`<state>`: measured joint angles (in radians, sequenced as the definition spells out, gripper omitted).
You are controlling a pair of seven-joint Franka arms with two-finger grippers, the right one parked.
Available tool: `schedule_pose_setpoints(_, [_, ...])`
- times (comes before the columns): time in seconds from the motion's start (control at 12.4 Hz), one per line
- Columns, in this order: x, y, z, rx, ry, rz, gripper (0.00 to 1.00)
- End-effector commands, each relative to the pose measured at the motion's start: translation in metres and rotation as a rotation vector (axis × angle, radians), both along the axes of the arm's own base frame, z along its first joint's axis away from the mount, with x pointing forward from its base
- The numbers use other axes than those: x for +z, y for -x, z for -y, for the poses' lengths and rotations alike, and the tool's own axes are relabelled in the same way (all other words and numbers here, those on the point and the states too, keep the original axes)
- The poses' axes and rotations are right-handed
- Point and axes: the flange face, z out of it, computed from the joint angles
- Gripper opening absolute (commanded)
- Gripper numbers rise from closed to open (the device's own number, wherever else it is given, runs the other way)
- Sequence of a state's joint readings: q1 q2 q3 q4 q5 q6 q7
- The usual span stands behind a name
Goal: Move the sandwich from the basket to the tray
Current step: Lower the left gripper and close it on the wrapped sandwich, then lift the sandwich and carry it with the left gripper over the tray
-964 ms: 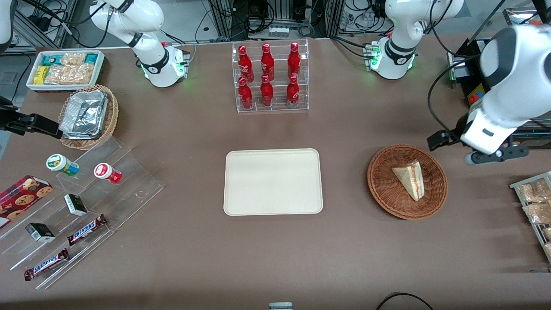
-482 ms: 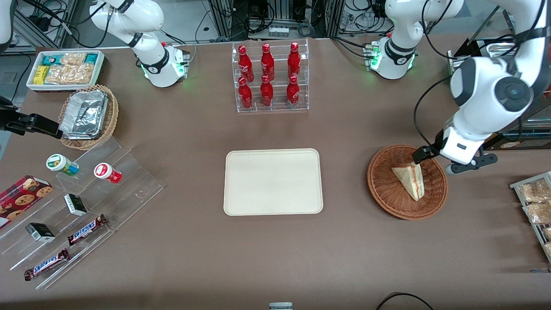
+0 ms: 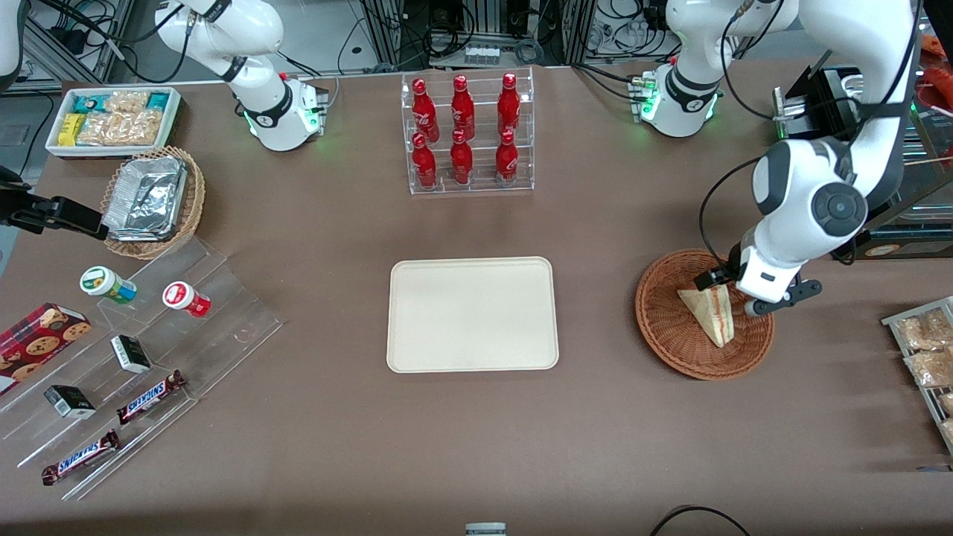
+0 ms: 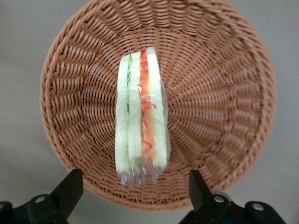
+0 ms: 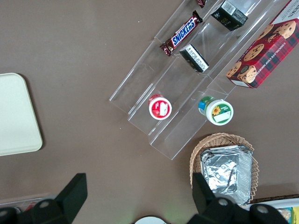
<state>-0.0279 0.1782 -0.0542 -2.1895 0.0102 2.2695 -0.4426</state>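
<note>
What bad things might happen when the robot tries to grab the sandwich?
Three things might go wrong. The sandwich stands on its thin edge in the basket, so a nudge may tip it over. It looks soft and has a shiny clear wrap, so the open tool, hovering above it, could squash it or let it slip. The basket is shallow and likely light, so it might slide or lift on the way to the tray.
</note>
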Motion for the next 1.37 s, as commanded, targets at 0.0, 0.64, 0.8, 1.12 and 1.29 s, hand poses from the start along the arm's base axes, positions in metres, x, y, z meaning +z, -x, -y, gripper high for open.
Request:
schedule_pose_setpoints(0.0, [-0.022,-0.006,-0.008,0.029,-0.009,0.007,1.00])
schedule_pose_setpoints(0.64, [-0.049,-0.006,-0.018,0.108,-0.016,-0.014,0.00])
schedule_pose_setpoints(0.8, [-0.045,-0.009,-0.016,0.104,-0.015,-0.008,0.00])
schedule_pose_setpoints(1.12, [-0.018,-0.035,-0.008,0.073,-0.021,-0.038,0.00])
schedule_pose_setpoints(1.29, [0.002,-0.046,0.008,-0.005,-0.043,-0.040,0.00])
